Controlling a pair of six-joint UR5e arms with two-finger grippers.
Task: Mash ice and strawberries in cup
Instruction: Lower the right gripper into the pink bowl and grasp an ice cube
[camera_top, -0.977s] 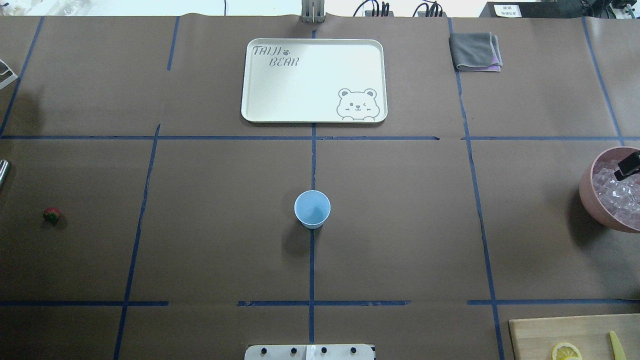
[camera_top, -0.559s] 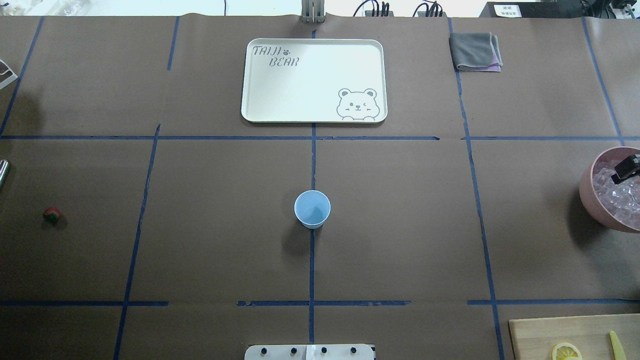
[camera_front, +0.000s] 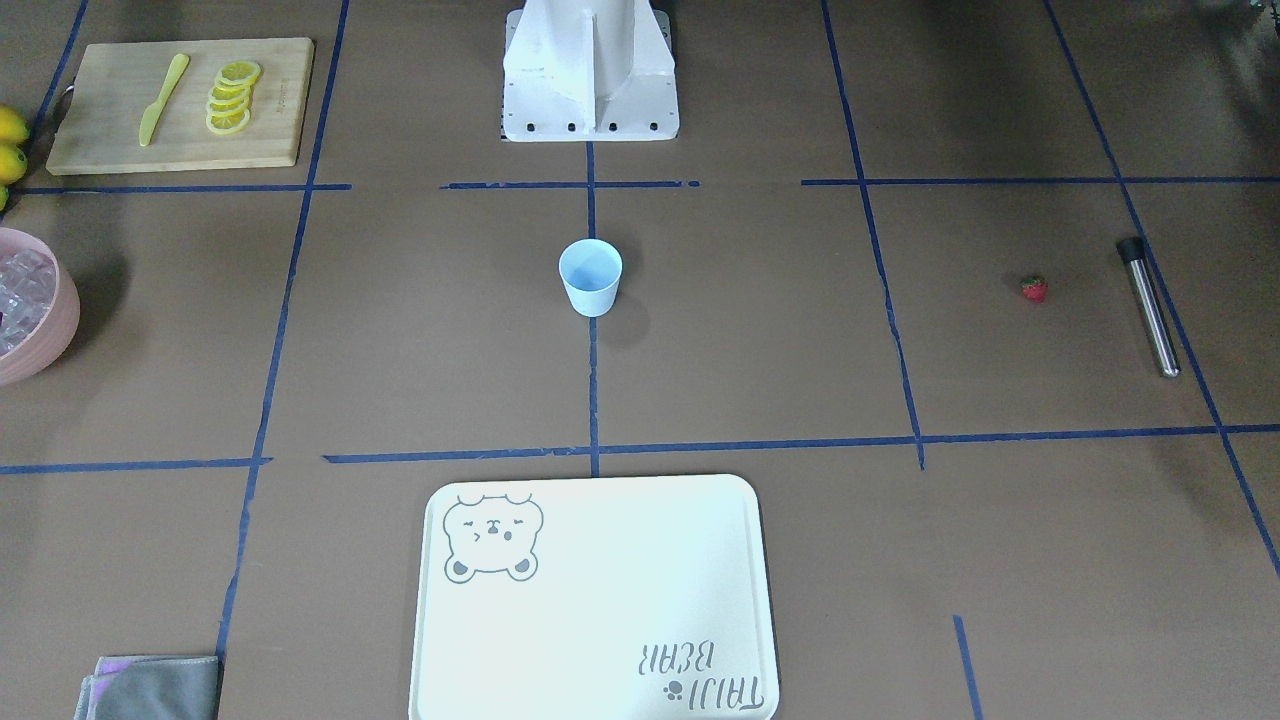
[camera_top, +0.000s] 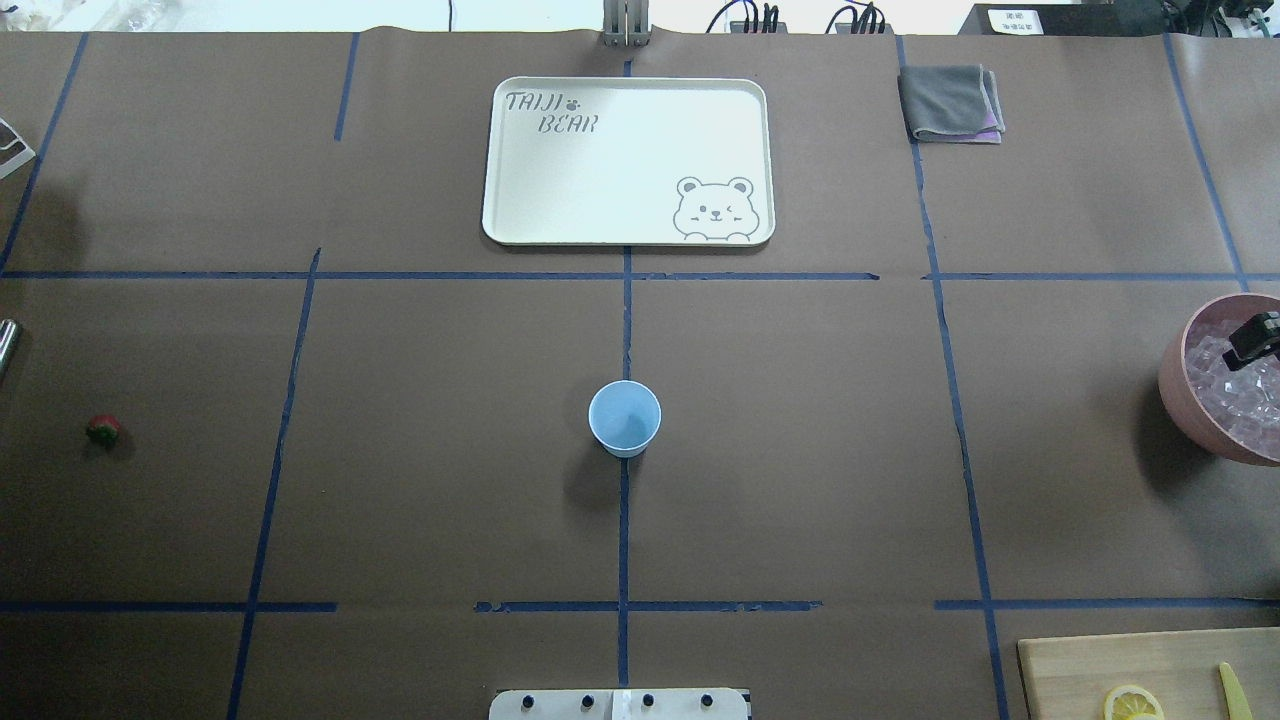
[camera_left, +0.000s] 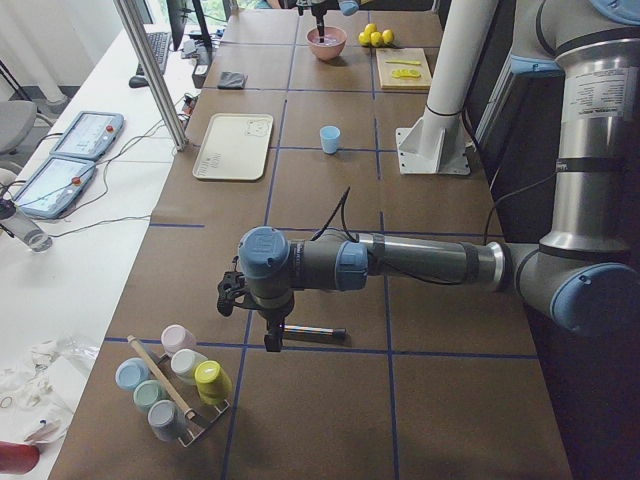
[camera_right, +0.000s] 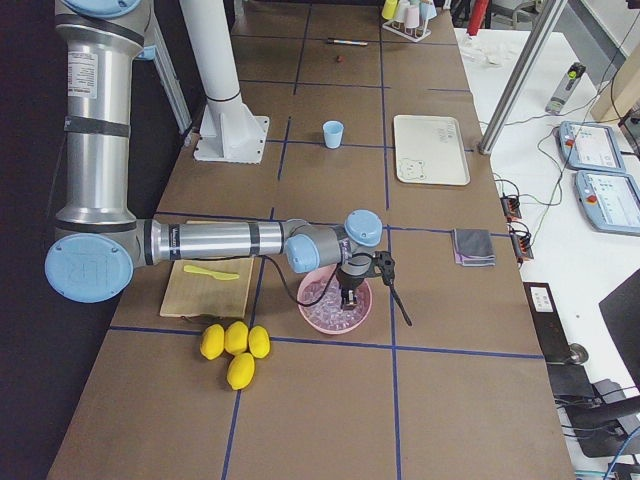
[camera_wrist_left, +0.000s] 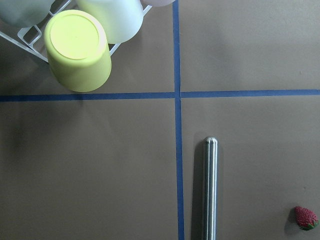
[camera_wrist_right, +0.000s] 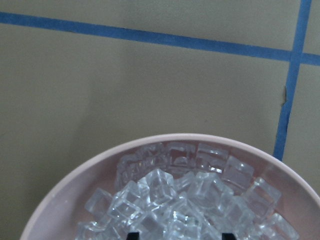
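Over the last 1 second only the right gripper (camera_wrist_right: 179, 236) has shifted a little above the pink bowl (camera_wrist_right: 170, 137) at the bench's right end; all else lies as it did. Its 2 dark fingers (camera_wrist_right: 132, 236) stand apart over the heap of ice (camera_wrist_right: 170, 200) that fills the bowl, with several cubes between them.

The bench (camera_top: 800, 450) is covered in brown paper, marked into squares by blue tape. The pale blue cup (camera_top: 624, 418) stands upright on the centre tape line, in front of the robot's white base. The strawberry (camera_top: 103, 430) lies alone far to the left, near a metal rod (camera_wrist_left: 210, 190) that lies flat beside a tape line. The left gripper (camera_left: 272, 338) hangs above that rod; I cannot tell whether its fingers are apart or together.

At the far edge lie a cream tray (camera_top: 628, 160) with a bear drawing and a folded grey cloth (camera_top: 950, 102). A wooden board (camera_front: 120, 110) carries lemon slices (camera_front: 232, 95) and a yellow knife (camera_front: 162, 98); 4 whole lemons (camera_right: 235, 345) lie beside it. A rack of pastel cups (camera_left: 175, 385) stands at the left end. Beyond the bench runs a white table with 2 control tablets (camera_left: 80, 135) and cables.
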